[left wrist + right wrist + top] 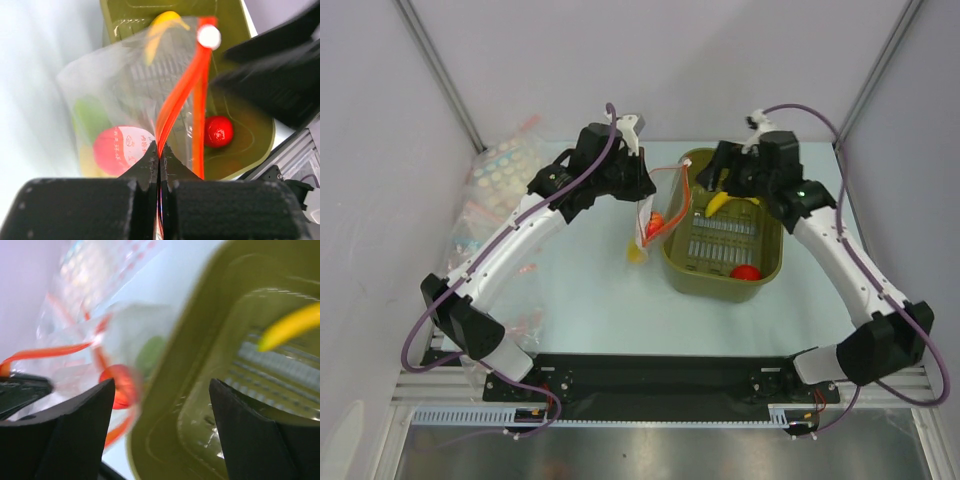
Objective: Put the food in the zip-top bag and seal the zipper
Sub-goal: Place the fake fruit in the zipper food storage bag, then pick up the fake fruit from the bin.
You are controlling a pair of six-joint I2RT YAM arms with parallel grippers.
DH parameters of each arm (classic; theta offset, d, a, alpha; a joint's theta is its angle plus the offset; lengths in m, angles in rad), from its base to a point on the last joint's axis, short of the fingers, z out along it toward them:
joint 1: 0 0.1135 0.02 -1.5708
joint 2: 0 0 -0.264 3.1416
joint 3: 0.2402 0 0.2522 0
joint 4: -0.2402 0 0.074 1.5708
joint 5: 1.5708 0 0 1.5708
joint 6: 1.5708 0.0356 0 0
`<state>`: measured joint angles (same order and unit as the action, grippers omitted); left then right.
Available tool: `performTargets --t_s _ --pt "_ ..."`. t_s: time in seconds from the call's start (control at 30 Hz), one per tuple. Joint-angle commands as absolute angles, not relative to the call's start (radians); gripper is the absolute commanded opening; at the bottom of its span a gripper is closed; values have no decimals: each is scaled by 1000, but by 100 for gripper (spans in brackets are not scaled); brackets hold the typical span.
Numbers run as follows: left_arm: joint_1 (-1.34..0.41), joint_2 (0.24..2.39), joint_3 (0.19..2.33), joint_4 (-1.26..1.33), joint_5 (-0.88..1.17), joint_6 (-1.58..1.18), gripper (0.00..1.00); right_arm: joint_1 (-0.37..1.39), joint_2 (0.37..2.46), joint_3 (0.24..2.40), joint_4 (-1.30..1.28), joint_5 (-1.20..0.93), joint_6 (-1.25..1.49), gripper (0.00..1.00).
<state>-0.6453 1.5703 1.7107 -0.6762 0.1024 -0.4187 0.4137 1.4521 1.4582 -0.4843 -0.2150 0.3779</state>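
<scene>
The zip-top bag [120, 90] is clear, its zipper [175, 100] bright orange-red. Inside, a red fruit [117, 150] carries a white patch with small red print, beside a pale green piece [92, 115]. The basket [672, 262] is olive green; in it the banana [718, 203] is yellow and a second fruit [745, 271] is glossy red. The table [600, 310] is pale blue-white. The arms [515, 250] are white with black joints and purple cables [612, 125]. Spare bags [505, 165] show pastel dots.

- Right tool [162, 385] stands with its dark fingers spread wide, nothing pinched between them.
- Olive-green basket [200, 340] fills the right side, with a yellow banana [292, 325] inside.
- Just left of it is the clear zip-top bag [125, 320], its orange-red zipper [55, 351] running leftward.
- Red fruit [117, 385] and green piece [150, 355] show blurred inside the bag.
</scene>
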Motion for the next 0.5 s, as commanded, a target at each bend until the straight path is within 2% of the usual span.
performTargets --t_s 0.0,0.13,0.27,0.47 --pt "-629 1545 1710 -676 80 -408 1 304 1319 1343 -314 -129 489 80" --pt "-611 1534 1713 -695 75 -380 0 252 1308 1273 -267 -39 518 77" --pt "-606 1526 1720 -692 81 -345 0 242 1419 1299 -316 26 572 80" --pt "-606 1534 1746 -715 97 -285 0 241 1597 1302 -327 147 758 79"
